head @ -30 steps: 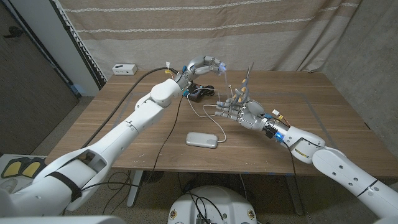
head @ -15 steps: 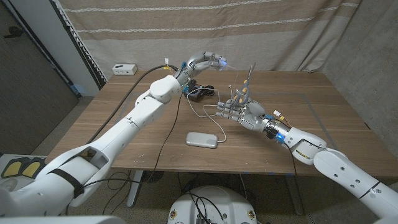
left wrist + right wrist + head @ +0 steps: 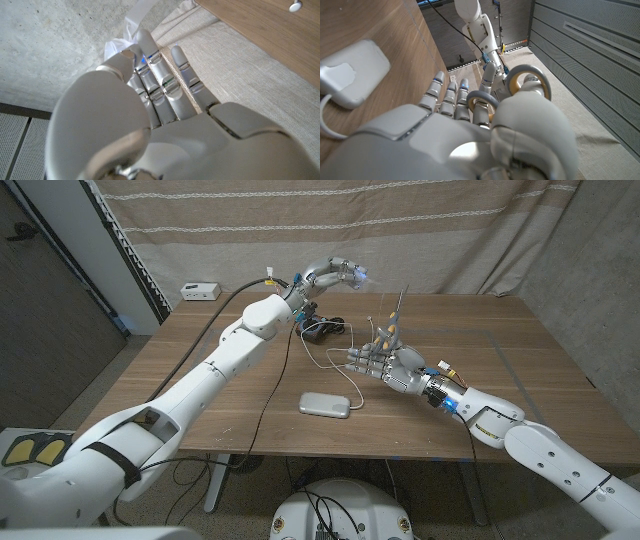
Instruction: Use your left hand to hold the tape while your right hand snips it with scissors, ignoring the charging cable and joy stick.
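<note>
My left hand (image 3: 340, 274) is raised above the table's far edge and pinches a crumpled end of clear tape (image 3: 360, 277). In the left wrist view the tape (image 3: 121, 46) sits between thumb and fingertips, and a strip runs away from it. My right hand (image 3: 386, 363) hovers over the table's middle, below and right of the left hand, and grips the scissors (image 3: 396, 315), whose blades point up. The scissors' grey and yellow handles (image 3: 530, 83) loop round its thumb and fingers. The blades stand apart from the tape.
A white charger block (image 3: 326, 405) lies near the front edge, its thin cable (image 3: 336, 362) curling back toward the right hand. A black joystick (image 3: 322, 331) sits under the left forearm. A small white box (image 3: 200, 290) stands at the far left corner. A curtain hangs behind the wooden table (image 3: 520, 360).
My left hand has lifted a little higher and further back with the tape. The right hand and scissors have barely shifted.
</note>
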You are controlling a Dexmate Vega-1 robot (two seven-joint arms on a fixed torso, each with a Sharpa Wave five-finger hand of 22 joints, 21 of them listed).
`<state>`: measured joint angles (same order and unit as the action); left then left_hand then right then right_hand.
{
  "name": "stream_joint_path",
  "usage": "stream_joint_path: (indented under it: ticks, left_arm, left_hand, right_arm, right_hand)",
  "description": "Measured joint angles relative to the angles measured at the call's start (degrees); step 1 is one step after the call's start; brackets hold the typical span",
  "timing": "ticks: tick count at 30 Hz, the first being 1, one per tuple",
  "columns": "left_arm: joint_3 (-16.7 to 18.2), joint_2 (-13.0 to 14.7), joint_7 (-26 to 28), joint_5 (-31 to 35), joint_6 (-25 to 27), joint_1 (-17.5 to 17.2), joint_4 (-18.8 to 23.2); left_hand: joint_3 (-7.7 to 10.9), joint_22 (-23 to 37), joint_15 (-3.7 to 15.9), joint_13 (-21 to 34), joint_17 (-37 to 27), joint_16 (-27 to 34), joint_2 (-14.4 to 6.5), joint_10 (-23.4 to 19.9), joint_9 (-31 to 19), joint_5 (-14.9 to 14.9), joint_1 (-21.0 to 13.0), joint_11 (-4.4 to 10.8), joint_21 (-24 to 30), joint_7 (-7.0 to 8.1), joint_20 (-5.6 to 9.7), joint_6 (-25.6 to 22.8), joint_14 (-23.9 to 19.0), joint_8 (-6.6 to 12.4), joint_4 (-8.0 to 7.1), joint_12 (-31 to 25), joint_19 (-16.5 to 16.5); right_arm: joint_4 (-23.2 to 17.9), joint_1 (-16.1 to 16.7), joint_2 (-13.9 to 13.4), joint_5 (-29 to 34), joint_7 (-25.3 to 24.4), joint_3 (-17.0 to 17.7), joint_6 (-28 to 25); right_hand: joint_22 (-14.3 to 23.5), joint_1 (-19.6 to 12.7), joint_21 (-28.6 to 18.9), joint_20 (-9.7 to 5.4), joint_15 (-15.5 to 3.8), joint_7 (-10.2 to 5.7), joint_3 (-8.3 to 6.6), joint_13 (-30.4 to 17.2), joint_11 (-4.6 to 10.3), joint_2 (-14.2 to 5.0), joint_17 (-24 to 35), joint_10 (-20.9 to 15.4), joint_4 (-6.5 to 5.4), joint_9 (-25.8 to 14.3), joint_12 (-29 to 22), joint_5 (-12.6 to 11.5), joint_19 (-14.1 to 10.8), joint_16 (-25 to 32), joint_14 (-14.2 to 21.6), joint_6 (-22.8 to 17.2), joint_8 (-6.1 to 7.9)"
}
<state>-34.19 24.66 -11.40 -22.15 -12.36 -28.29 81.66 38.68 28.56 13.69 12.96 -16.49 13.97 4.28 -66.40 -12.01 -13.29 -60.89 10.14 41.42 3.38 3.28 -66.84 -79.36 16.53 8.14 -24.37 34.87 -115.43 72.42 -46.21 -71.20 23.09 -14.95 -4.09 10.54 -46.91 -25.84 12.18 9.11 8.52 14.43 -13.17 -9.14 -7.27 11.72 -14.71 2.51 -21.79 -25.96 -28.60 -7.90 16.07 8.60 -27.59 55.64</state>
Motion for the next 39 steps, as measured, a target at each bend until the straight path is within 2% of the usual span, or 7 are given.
stream_joint_path:
  ticks: [21, 39]
  left_arm:
    - [-0.2, 0.3, -1.7, 0.7, -0.4, 1.9, -0.6]
    - [-1.1, 1.2, 2.0, 9.4, -5.8, 3.2, 0.5]
  left_hand:
    - [-0.24, 0.3, -0.18, 0.0, 0.3, 0.0, 0.0, 0.0, -0.4, 0.0, 0.0, -0.01, 0.3, 0.02, 0.01, 0.0, -0.2, -0.23, -0.24, 0.0, -0.4]
    - [-0.24, 0.3, -0.18, 0.0, 0.3, 0.0, 0.0, 0.0, -0.4, 0.0, 0.0, 0.02, 0.5, 0.32, -0.1, 0.1, -0.2, -0.22, -0.24, 0.3, -0.9]
  right_arm:
    - [0.4, -1.3, -0.1, 0.0, 1.0, -1.2, -0.6]
    - [0.9, -2.4, 0.0, -0.1, 2.1, -2.4, -1.8]
  right_hand:
    - [0.0, 0.0, 0.4, 0.42, 0.12, 0.07, 0.0, 0.0, -0.09, 0.0, 0.0, 0.1, 0.0, 0.0, 0.0, 0.1, -0.4, 0.0, 0.1, 0.1, -0.44]
    - [0.0, 0.3, 0.6, 0.1, 0.31, 0.06, -0.18, 0.0, -0.42, -0.3, 0.0, 0.2, 0.18, 0.0, 0.0, 0.2, -0.7, 0.0, 0.3, 0.1, -0.44]
